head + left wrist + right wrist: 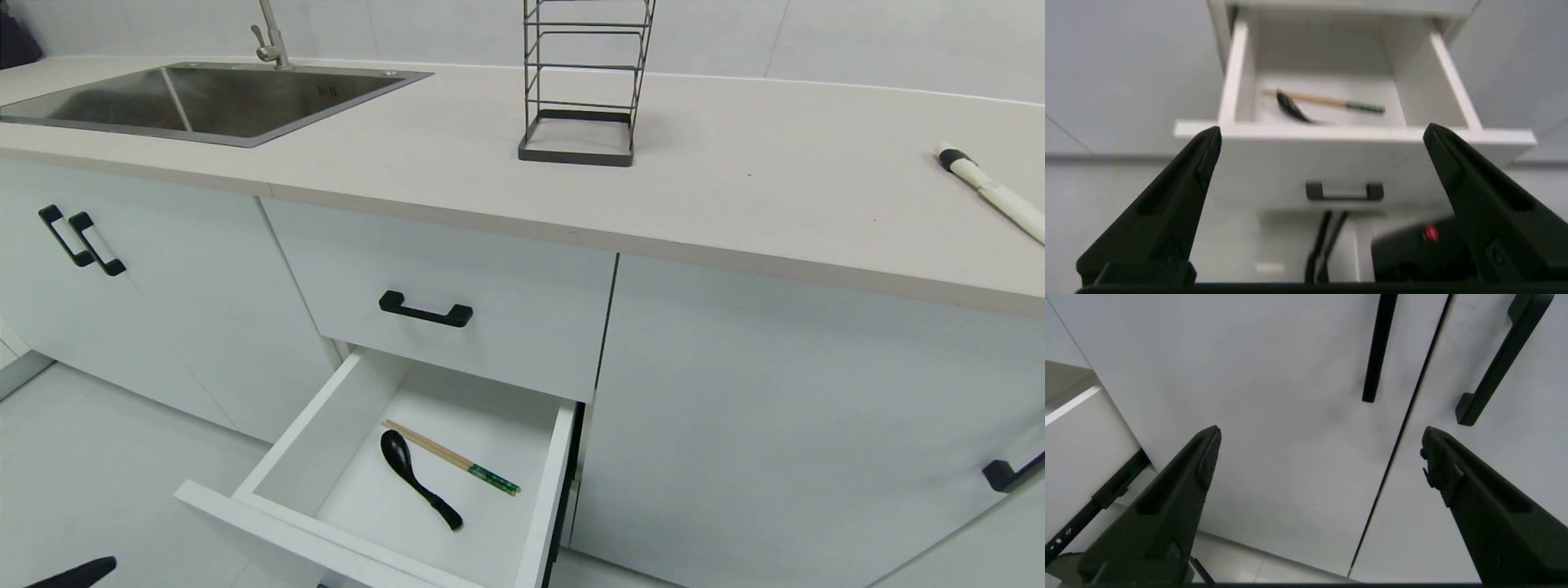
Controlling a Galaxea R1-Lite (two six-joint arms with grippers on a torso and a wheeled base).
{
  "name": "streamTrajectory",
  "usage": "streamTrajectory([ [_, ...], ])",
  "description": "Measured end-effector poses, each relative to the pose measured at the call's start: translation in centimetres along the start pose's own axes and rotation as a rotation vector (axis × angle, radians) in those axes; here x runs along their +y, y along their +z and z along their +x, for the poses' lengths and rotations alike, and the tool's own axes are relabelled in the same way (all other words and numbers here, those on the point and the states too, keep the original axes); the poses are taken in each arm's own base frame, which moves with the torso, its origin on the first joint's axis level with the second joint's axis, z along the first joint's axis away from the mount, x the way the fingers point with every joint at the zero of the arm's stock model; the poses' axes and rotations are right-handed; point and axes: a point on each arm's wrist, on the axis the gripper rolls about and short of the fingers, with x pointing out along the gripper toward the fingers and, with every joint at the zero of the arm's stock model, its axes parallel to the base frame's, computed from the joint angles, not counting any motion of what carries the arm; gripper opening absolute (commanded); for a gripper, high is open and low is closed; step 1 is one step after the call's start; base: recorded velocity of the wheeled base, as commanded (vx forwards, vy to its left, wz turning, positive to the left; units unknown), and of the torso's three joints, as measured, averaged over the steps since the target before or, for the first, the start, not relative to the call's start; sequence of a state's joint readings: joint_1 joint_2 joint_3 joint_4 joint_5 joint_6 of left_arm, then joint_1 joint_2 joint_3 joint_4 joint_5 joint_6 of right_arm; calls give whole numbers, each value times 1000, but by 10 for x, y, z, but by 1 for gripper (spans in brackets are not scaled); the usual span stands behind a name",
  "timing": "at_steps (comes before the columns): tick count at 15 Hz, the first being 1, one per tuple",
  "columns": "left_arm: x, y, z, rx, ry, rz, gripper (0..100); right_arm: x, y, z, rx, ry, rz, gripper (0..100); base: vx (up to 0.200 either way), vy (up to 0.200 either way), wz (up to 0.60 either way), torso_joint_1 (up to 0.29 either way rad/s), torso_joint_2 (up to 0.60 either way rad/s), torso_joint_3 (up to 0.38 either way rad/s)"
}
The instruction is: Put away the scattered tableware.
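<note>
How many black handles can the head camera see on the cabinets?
4: left doors' two handles, closed drawer's handle, right-edge handle. The open drawer hides its own from the head view.

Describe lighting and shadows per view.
Head view: soft, even light; the wire rack casts a faint shadow on the counter; the sink shows sheen. Left wrist view: bright drawer behind the dark left pincer. Right wrist view: flat light on cabinet doors, right pincer dark.

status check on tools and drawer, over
Left tool open, facing open drawer. Right tool open, by cabinet doors. Black spoon and chopsticks inside drawer. White utensil lies on counter.
</note>
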State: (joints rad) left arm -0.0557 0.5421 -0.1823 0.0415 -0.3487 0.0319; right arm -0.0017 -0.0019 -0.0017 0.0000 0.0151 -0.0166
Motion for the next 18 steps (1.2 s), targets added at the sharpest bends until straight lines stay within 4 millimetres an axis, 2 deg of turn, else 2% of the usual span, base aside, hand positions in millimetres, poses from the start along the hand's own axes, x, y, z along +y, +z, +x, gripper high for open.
streamTrajectory([
  [5, 8, 4, 35, 280, -71, -59, 100, 0, 0, 0, 0, 0, 0, 100, 0, 0, 0, 0, 0, 0],
  [9, 15, 11, 70, 462, -43, -67, 100, 0, 0, 0, 0, 0, 0, 100, 0, 0, 0, 0, 0, 0],
  [12, 19, 19, 98, 500, -19, -51, 100, 0, 0, 0, 0, 0, 0, 100, 0, 0, 0, 0, 0, 0],
  [18, 24, 22, 137, 500, -12, -36, 100, 0, 0, 0, 0, 0, 0, 100, 0, 0, 0, 0, 0, 0],
])
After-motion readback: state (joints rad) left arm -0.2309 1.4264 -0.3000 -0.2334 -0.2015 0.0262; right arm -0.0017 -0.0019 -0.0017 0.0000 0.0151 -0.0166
